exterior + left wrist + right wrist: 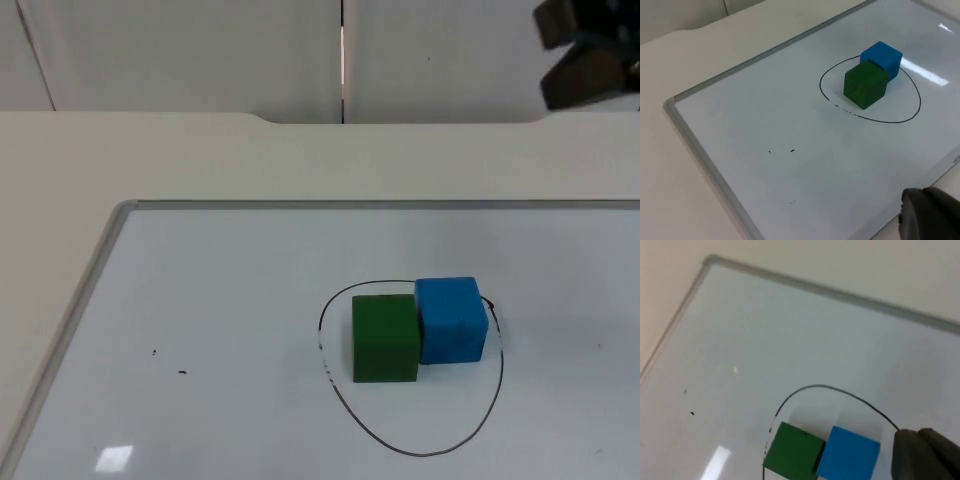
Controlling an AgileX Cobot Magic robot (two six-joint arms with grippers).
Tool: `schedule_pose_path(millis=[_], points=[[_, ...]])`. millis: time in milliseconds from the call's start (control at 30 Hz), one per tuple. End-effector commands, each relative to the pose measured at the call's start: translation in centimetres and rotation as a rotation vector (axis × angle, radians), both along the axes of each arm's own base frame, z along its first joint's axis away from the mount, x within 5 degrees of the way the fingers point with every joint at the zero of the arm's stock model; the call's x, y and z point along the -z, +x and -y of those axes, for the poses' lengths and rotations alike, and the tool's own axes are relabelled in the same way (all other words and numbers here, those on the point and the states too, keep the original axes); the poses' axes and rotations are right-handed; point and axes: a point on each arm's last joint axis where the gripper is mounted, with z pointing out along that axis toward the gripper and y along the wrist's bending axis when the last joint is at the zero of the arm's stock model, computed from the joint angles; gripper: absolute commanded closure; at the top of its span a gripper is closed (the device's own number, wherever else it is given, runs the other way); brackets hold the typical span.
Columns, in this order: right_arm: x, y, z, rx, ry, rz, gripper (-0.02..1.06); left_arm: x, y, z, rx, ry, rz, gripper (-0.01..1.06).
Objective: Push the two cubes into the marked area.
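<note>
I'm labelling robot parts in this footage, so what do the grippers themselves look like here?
Little of them shows. The right gripper in the top view is dark, nearly black, with blocky, angular parts against the grey wall. In each wrist view a rounded fingertip appears matte black to dark grey, smooth, with no visible markings.

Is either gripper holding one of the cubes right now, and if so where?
Nothing is held. The green cube and blue cube sit touching on the whiteboard, apart from the raised right gripper.
</note>
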Motion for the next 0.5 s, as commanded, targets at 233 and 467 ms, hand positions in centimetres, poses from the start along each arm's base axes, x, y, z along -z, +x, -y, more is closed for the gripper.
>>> schedule_pose_path(millis=[233,467], points=[[-4.4,-5.9,3.1,-0.073,0.003,0.213,1.05,0.1,0.2,0.1,0.005,-0.009,0.015,1.05],[-4.6,-9.1,4.8,-0.084,0.014,0.275,1.05,0.1,0.1,0.1,0.006,-0.01,0.013,1.05]])
